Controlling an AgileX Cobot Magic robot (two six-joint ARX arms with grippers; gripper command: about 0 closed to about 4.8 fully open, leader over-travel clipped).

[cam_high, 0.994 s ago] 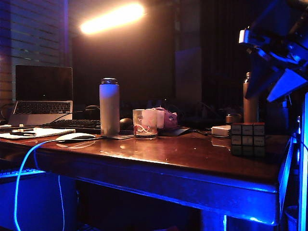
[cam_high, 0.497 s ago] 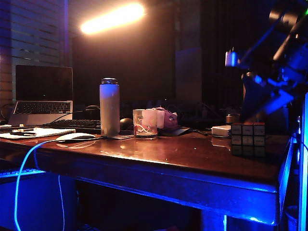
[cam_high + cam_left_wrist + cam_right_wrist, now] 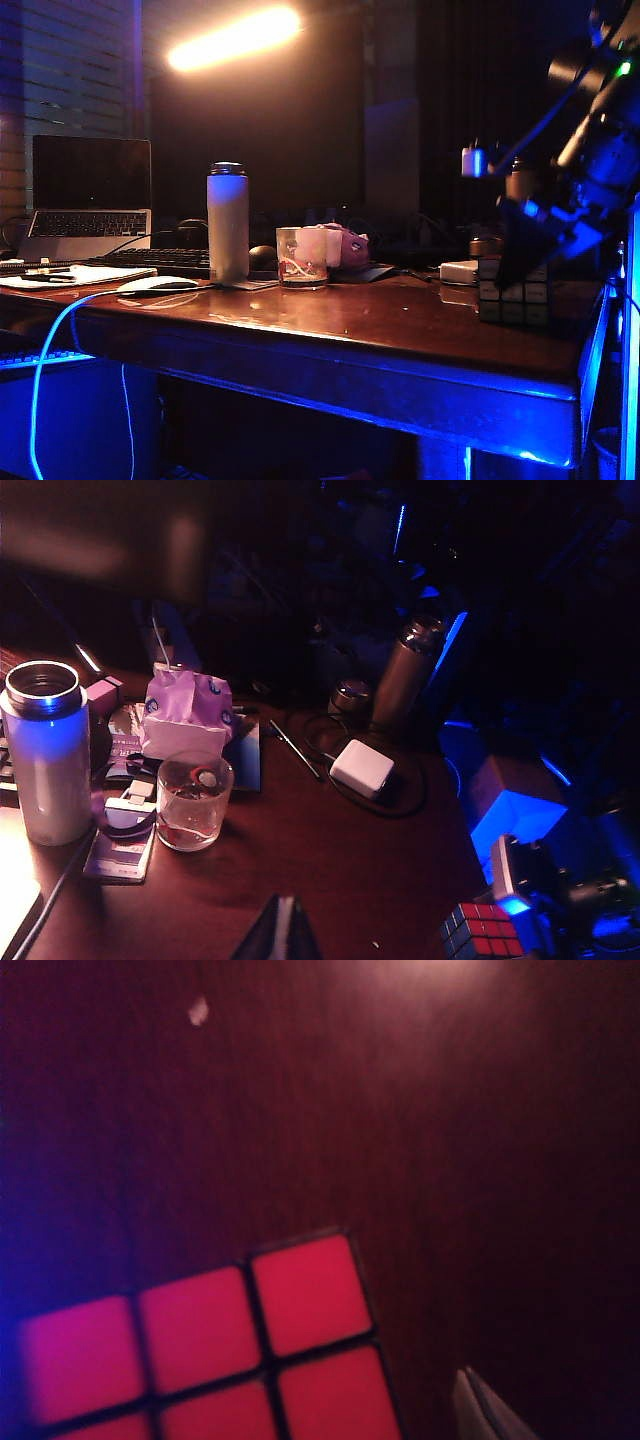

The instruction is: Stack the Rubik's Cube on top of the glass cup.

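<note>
With our right gripper [image 3: 525, 262] spread wide at the Rubik's Cube [image 3: 514, 297] by the table's right edge, well apart from the glass cup [image 3: 301, 258], an off-centre close could knock it off, while our left gripper [image 3: 280, 935] hangs back, closed and empty.

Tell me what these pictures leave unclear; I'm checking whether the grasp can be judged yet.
- Right gripper: exterior view, dark against the cube; jaw gap unreadable. Right wrist view shows only one fingertip, cut by the frame edge.
- Small dark-edged Rubik's Cube: cut off in the right wrist view; contact with the fingers not visible.
- Left gripper: only a dark tip in the left wrist view; closed and empty.
- Short clear glass cup: contents too dim to identify.
</note>
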